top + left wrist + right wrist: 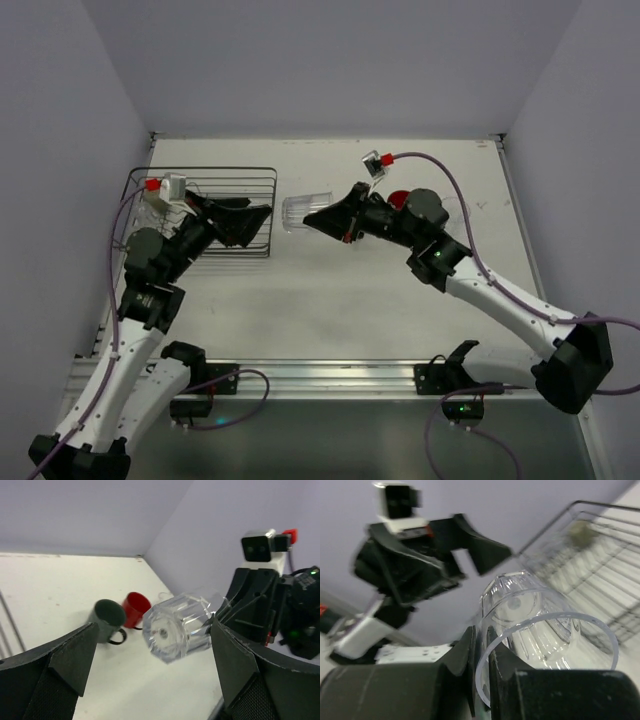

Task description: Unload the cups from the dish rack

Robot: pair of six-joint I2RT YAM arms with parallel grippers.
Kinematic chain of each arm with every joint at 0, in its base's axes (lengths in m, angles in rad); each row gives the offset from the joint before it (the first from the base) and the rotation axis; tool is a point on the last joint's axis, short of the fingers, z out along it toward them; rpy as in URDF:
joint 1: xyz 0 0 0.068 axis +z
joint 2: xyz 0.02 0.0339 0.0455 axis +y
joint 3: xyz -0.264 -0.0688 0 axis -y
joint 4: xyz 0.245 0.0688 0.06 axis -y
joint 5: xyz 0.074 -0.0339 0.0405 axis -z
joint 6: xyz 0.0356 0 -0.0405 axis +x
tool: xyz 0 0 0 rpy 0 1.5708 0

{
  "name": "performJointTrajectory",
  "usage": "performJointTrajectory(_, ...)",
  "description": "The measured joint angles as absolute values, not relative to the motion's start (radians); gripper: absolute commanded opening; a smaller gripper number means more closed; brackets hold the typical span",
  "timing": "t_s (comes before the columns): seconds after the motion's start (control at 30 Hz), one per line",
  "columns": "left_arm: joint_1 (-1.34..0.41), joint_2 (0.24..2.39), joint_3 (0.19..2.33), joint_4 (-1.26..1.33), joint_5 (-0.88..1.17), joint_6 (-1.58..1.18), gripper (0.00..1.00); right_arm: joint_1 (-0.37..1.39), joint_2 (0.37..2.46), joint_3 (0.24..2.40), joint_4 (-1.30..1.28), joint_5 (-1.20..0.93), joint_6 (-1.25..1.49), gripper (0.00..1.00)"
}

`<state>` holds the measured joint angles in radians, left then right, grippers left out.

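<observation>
My right gripper pinches the tall glass mug by its rim; left gripper spread; carry slowly, stand it upright beside the red mug.

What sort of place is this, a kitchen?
Probably a robotics test cell, not a kitchen: a white table boxed in by plain pale walls, two black-and-white robot arms bolted to a metal rail, with a dark wire dish rack and a tall clear glass mug as props.
</observation>
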<state>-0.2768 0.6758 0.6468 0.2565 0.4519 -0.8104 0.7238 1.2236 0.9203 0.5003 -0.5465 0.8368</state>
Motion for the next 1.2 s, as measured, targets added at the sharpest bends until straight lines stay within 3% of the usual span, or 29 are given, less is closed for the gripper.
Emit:
performJointTrajectory(0.17, -0.277, 0.624, 0.77, -0.06, 0.351, -0.568, 1.0, 0.616, 1.135, 1.085, -0.02, -0.299, 0.534, 0.0)
performJointTrajectory(0.43, -0.277, 0.613, 0.633, -0.25, 0.417, -0.399, 1.0, 0.321, 1.267, 1.293, -0.512, 0.154, 0.267, 0.0)
performJointTrajectory(0.77, -0.418, 0.566, 0.62, -0.283, 0.445, -0.346, 1.0, 0.152, 1.562, 1.46, -0.714, 0.241, 0.187, 0.0)
performJointTrajectory(1.2, -0.514, 0.537, 0.62, -0.318, 0.393, -0.345, 1.0, 0.118, 1.669, 1.475, -0.749, 0.271, 0.158, 0.0)
